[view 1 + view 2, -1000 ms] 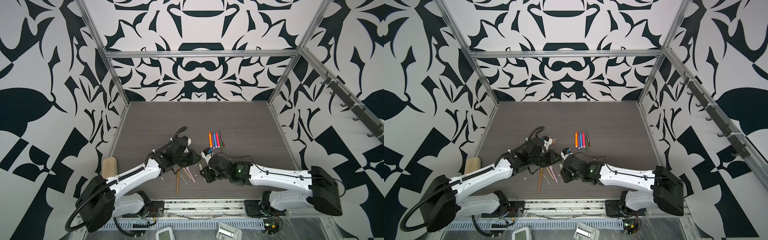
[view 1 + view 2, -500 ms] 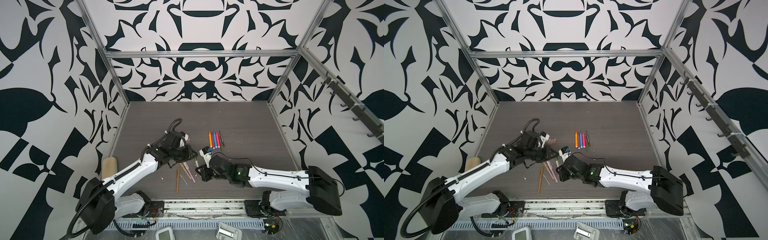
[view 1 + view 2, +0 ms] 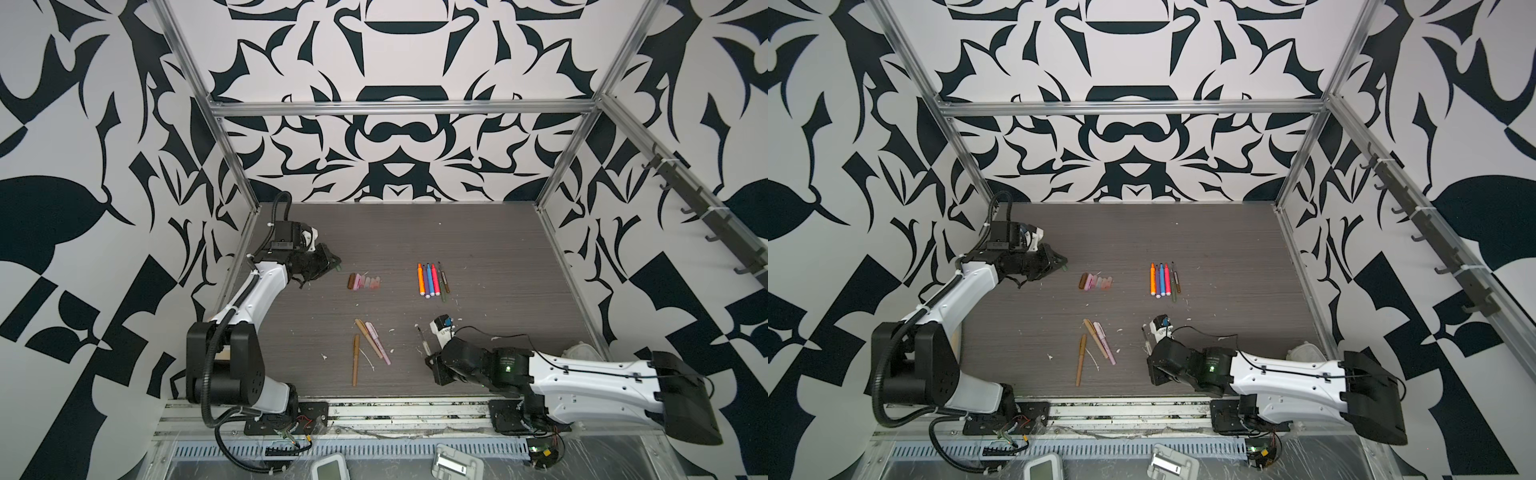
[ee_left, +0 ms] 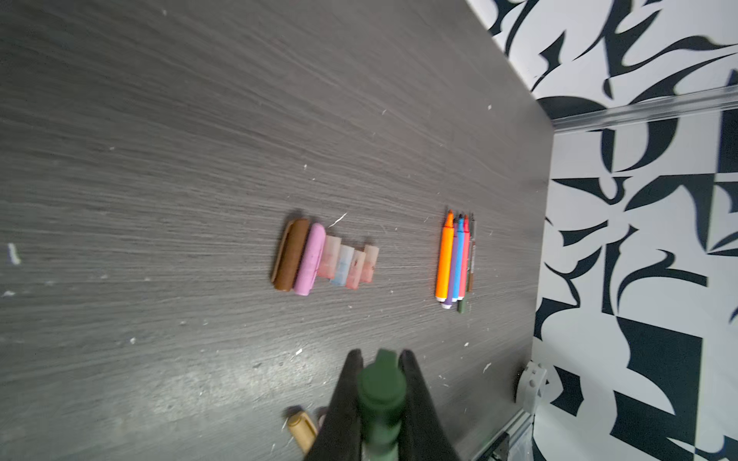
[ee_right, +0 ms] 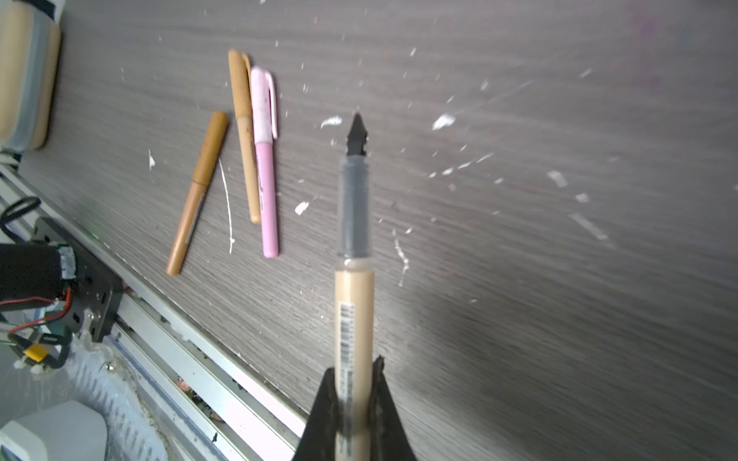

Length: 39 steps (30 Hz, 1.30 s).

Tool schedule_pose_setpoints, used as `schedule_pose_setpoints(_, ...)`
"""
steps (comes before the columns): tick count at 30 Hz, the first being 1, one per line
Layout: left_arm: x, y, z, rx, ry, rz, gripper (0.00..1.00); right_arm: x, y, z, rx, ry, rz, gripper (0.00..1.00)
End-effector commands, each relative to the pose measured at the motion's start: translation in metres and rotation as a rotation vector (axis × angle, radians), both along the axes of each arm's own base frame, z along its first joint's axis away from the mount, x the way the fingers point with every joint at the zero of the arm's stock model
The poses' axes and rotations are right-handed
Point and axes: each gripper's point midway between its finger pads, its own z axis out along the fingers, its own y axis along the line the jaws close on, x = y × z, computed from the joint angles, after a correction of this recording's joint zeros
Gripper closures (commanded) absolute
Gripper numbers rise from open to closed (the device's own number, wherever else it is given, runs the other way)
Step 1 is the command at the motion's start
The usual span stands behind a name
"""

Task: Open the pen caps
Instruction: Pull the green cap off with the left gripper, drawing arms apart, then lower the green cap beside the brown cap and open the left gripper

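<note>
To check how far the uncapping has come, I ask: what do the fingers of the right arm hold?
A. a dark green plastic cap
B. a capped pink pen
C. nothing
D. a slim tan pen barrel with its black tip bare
D: in the right wrist view the fingers of the right gripper pinch a slim tan plastic pen barrel with a bare black tip; the dark green plastic cap is in the left gripper.

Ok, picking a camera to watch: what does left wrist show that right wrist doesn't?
Only left wrist: the left hand shut on a dark green cap, the row of loose caps, the uncapped markers. Only right wrist: the right hand gripping an uncapped beige pen, plus a brown capped pen. Both: the grey table and a capped tan pen, only its end in left wrist.
</note>
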Motion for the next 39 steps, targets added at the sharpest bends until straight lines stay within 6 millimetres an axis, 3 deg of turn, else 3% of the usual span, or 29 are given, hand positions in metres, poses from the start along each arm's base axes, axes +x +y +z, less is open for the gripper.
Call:
schedule_pose_setpoints(1, -0.001, 0.008, -0.017, 0.062, 0.038, -0.004, 1.00, 0.012, -0.031, 0.005, -0.101, -0.073, -0.065, 1.00)
schedule_pose_setpoints(8, -0.001, 0.011, -0.046, 0.096, 0.140, -0.004, 0.95, 0.016, -0.077, -0.011, -0.217, -0.128, -0.121, 1.00)
schedule_pose_setpoints(11, 0.000, 0.013, -0.057, 0.116, 0.169, 0.000, 0.94, 0.014, -0.088, -0.023, -0.232, -0.117, -0.146, 1.00)
schedule_pose_setpoints(27, 0.023, 0.016, -0.114, 0.237, 0.276, -0.008, 0.83, 0.014, -0.082, -0.020, -0.207, -0.130, -0.115, 1.00)
schedule_pose_setpoints(39, 0.029, -0.001, -0.118, 0.226, 0.287, -0.048, 0.65, 0.014, -0.082, -0.021, -0.206, -0.127, -0.112, 1.00)
